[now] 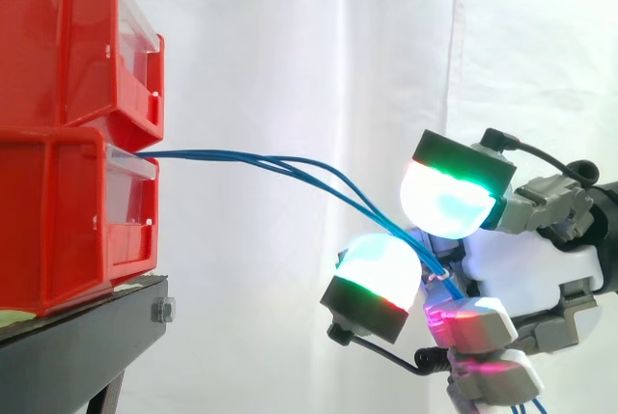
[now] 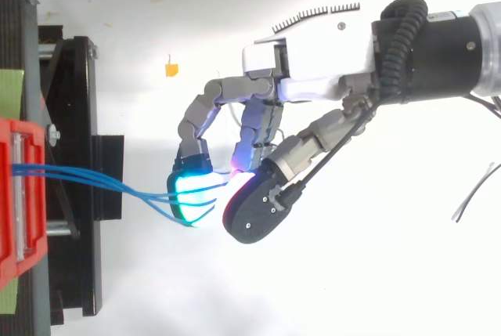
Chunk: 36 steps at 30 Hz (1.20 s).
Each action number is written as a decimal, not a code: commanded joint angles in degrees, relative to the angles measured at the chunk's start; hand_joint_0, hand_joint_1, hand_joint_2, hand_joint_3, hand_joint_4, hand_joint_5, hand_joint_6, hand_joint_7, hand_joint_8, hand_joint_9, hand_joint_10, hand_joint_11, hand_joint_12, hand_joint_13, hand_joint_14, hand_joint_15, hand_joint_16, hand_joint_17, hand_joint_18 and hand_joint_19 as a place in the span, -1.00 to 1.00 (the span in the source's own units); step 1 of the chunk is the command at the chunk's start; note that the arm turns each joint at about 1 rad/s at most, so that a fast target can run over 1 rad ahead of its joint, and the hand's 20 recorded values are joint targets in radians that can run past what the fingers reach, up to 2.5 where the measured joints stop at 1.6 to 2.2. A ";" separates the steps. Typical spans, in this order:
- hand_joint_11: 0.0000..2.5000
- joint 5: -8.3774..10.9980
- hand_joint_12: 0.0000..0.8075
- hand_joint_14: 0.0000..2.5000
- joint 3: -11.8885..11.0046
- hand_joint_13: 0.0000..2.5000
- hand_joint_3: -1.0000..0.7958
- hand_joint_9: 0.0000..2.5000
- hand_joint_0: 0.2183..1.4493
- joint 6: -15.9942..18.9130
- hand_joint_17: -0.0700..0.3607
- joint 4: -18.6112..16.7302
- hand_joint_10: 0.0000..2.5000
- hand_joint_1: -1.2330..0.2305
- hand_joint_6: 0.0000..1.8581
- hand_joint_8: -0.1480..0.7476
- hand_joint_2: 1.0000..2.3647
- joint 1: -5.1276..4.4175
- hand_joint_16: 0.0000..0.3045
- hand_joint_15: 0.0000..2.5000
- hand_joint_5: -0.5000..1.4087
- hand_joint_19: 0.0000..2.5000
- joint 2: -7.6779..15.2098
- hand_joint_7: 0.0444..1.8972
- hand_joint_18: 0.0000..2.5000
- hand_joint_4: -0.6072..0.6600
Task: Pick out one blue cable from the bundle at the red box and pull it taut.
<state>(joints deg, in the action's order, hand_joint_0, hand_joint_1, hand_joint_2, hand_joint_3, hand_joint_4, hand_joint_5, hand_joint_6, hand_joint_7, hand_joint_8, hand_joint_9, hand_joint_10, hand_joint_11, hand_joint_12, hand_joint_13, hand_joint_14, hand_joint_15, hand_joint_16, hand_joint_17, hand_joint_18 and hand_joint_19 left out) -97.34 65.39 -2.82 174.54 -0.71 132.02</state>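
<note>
White curtain behind a red box (image 1: 58, 211) on a black stand (image 1: 87, 337). Blue cables (image 1: 290, 165) leave the box's front and sag slightly toward the hand (image 2: 313, 58), whose curled fingers close round several strands.

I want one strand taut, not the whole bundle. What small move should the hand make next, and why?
Probably the hand should loosen slightly and work its pads onto a single strand before drawing away from the red bin. Several blue cables run together between those pads, curving slack rather than straight.
</note>
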 commanded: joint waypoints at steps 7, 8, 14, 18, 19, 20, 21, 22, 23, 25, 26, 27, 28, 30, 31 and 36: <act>-0.26 0.04 -0.11 -0.98 -0.09 0.03 -0.44 -0.01 -0.46 0.62 -0.15 4.23 -0.98 -0.19 -0.05 -0.11 -1.00 -0.08 -0.67 -0.24 -0.69 -0.50 -0.80 -0.25 -0.25 -0.02; -0.25 -0.04 -0.11 -0.98 -0.09 0.04 -0.44 -0.01 -0.46 0.62 -0.15 4.49 -0.98 -0.18 -0.05 -0.11 -1.00 0.10 -0.67 -0.24 -0.69 -0.50 -0.80 -0.25 -0.25 -0.01; -0.23 -0.04 -0.11 -0.98 -0.09 0.06 -0.44 0.00 -0.46 0.53 -0.14 4.66 -0.99 -0.16 -0.05 -0.11 -1.00 0.28 -0.67 -0.22 -0.69 -0.50 -0.88 -0.25 -0.24 -0.01; -0.22 -0.04 -0.12 -0.98 -0.09 0.06 -0.44 0.01 -0.46 0.45 -0.14 4.66 -0.98 -0.16 -0.05 -0.11 -1.00 0.80 -0.67 -0.21 -0.69 -0.50 -0.80 -0.26 -0.24 -0.01; -0.22 -0.04 -0.13 -0.98 -0.09 0.06 -0.44 0.01 -0.46 0.36 -0.14 4.75 -0.98 -0.15 -0.05 -0.11 -1.00 0.89 -0.67 -0.21 -0.69 -0.49 -0.88 -0.26 -0.24 0.00; -0.22 -0.04 -0.12 -0.98 -0.09 0.08 -0.44 0.01 -0.46 0.36 -0.14 5.02 -0.99 -0.15 -0.05 -0.11 -1.00 1.07 -0.66 -0.21 -0.69 -0.49 -0.97 -0.25 -0.24 0.00; -0.22 -0.04 -0.13 -0.98 -0.09 0.08 -0.44 0.01 -0.46 0.36 -0.14 5.28 -0.99 -0.14 -0.05 -0.12 -1.00 1.15 -0.66 -0.21 -0.69 -0.50 -1.06 -0.26 -0.24 -0.01; -0.23 -0.04 -0.12 -0.98 -0.09 0.08 -0.44 0.01 -0.46 0.36 -0.14 5.37 -0.98 -0.14 -0.05 -0.11 -1.00 1.24 -0.67 -0.21 -0.69 -0.50 -1.15 -0.26 -0.24 -0.01; -0.22 -0.04 -0.13 -0.98 -0.09 0.08 -0.44 0.01 -0.45 0.36 -0.14 5.54 -0.98 -0.14 -0.05 -0.12 -1.00 1.24 -0.67 -0.20 -0.69 -0.49 -1.32 -0.26 -0.24 -0.01; -0.22 -0.04 -0.13 -0.98 -0.09 0.08 -0.44 0.01 -0.45 0.27 -0.14 5.54 -0.98 -0.13 -0.05 -0.12 -1.00 1.33 -0.67 -0.20 -0.69 -0.49 -1.41 -0.25 -0.24 -0.01; -0.21 -0.04 -0.13 -0.98 -0.09 0.09 -0.44 0.01 -0.45 0.27 -0.14 5.54 -0.98 -0.13 -0.05 -0.10 -1.00 1.33 -0.66 -0.20 -0.69 -0.49 -1.59 -0.25 -0.24 -0.01; -0.22 -0.04 -0.14 -0.98 -0.09 0.09 -0.44 0.01 -0.45 0.27 -0.14 5.63 -0.98 -0.13 -0.06 -0.11 -1.00 1.33 -0.66 -0.20 -0.69 -0.49 -1.59 -0.24 -0.24 -0.01; -0.23 -0.04 -0.13 -0.98 -0.09 0.09 -0.44 0.02 -0.45 0.27 -0.14 5.63 -0.98 -0.13 -0.05 -0.11 -1.00 1.42 -0.67 -0.20 -0.69 -0.49 -1.67 -0.25 -0.24 -0.01; -0.22 -0.04 -0.13 -0.98 -0.09 0.09 -0.44 0.02 -0.45 0.18 -0.14 6.33 -0.99 -0.13 -0.05 -0.11 -1.00 1.59 -0.67 -0.20 -0.69 -0.49 -1.85 -0.26 -0.24 -0.01; -0.22 -0.04 -0.14 -0.98 -0.09 0.09 -0.44 0.02 -0.45 0.10 -0.14 6.51 -0.98 -0.13 -0.05 -0.12 -1.00 1.68 -0.66 -0.20 -0.69 -0.49 -1.85 -0.25 -0.24 -0.01; -0.21 -0.13 -0.14 -0.98 -0.09 0.10 -0.44 0.02 -0.44 -0.26 -0.14 7.21 -0.99 -0.13 -0.06 -0.10 -1.00 1.95 -0.66 -0.19 -0.68 -0.50 -2.11 -0.25 -0.24 -0.01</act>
<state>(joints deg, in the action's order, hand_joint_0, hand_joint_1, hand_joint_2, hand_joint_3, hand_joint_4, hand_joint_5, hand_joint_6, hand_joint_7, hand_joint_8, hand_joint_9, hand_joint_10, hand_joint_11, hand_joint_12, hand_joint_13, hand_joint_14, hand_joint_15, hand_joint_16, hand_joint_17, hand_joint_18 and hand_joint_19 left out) -97.42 65.30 -2.91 181.42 1.10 129.98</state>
